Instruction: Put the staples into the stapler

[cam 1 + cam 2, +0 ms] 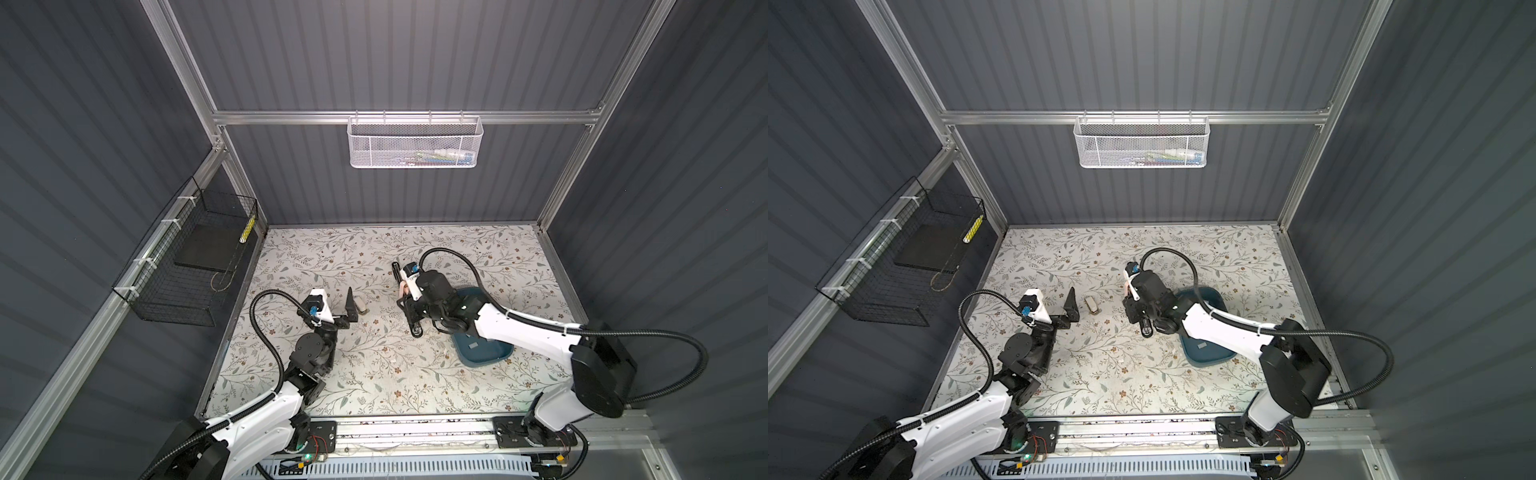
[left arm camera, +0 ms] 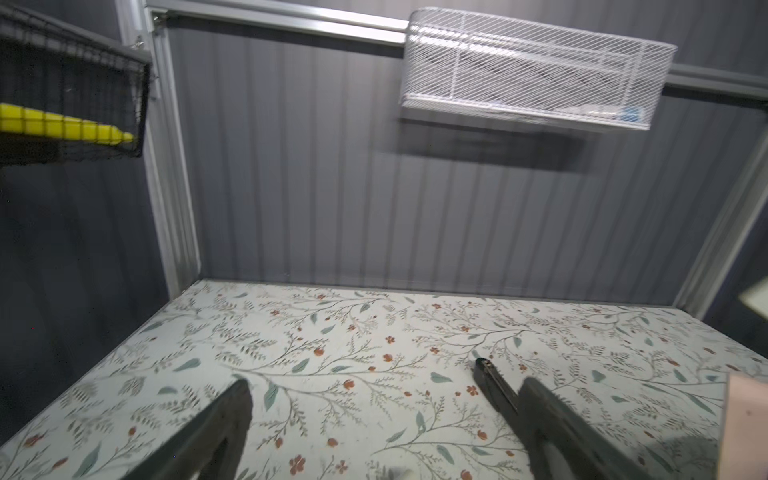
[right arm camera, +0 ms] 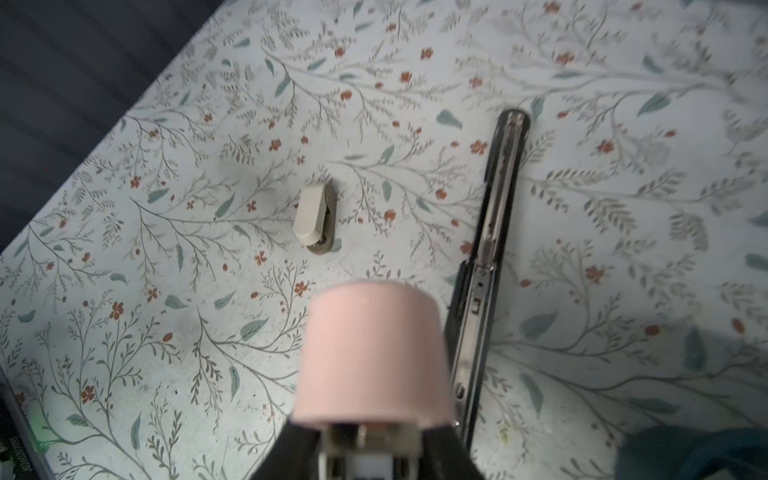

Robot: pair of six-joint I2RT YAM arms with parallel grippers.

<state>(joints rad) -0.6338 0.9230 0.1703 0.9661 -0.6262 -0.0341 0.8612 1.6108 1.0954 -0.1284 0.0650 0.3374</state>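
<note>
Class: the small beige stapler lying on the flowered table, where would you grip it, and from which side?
Grip the beige stapler across the middle of its length, coming down from above. It lies flat on the table with nothing touching it, and its long sides run straight and near together, which probably suits a pinch.

Held in jaws, pink stapler, black stapler opened flat beside it, grey staple strip, seemingly, in blue tray
</note>
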